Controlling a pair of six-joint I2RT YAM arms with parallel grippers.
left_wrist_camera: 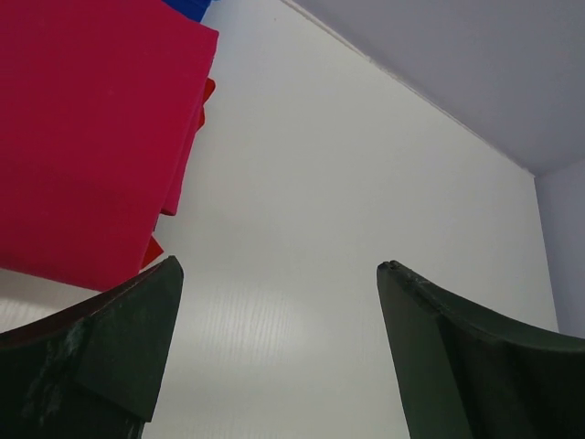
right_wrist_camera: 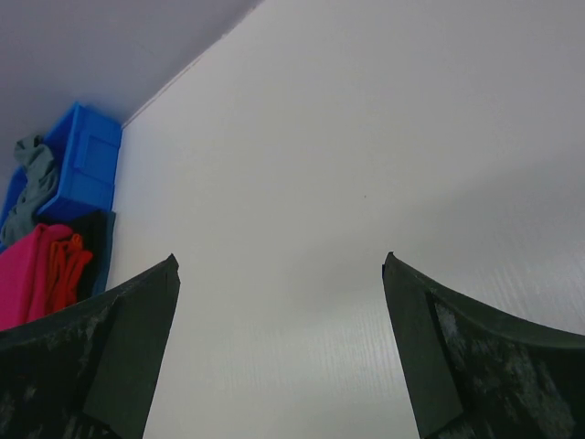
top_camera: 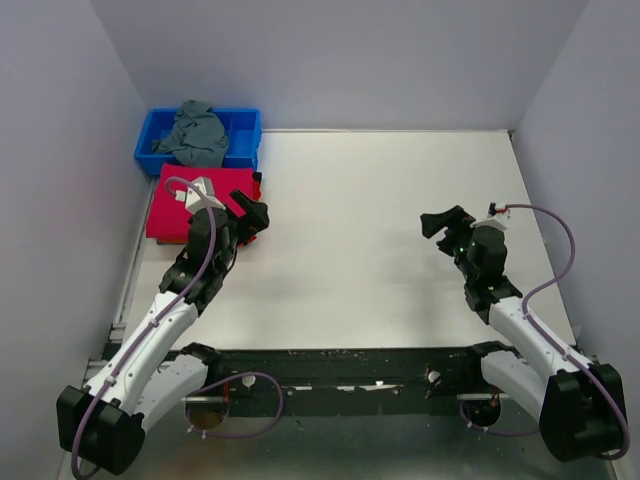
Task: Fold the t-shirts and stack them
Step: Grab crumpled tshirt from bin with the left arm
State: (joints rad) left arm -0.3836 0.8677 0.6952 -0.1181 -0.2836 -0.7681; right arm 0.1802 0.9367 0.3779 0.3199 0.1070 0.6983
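**Both hands spread, folded stack at far left**

At the far left of the white tabletop (top_camera: 370,200): a stack (top_camera: 168,226) of folded t-shirts, topped by a magenta t-shirt (top_camera: 190,200), flat and squared. Beneath it, edges of a red t-shirt (left_wrist_camera: 207,91) poking out along the right side. From the right wrist, a dark strip (right_wrist_camera: 99,240) beside the red folds, too small to identify. Just behind the stack, a blue bin (top_camera: 245,135) with a crumpled grey t-shirt (top_camera: 195,132) heaped inside.

Left hand (top_camera: 256,214): spread wide, nothing between the fingers (left_wrist_camera: 119,347). Hovers just beside the stack's near right corner. From the left wrist, only bare tabletop in the gap, magenta cloth off to the left. Contact with the cloth — cannot tell.

Right hand (top_camera: 441,222): likewise spread and holding nothing, fingers (right_wrist_camera: 457,357) framing bare tabletop. Sits over the right half of the tabletop, well apart from stack and bin — and points toward them.
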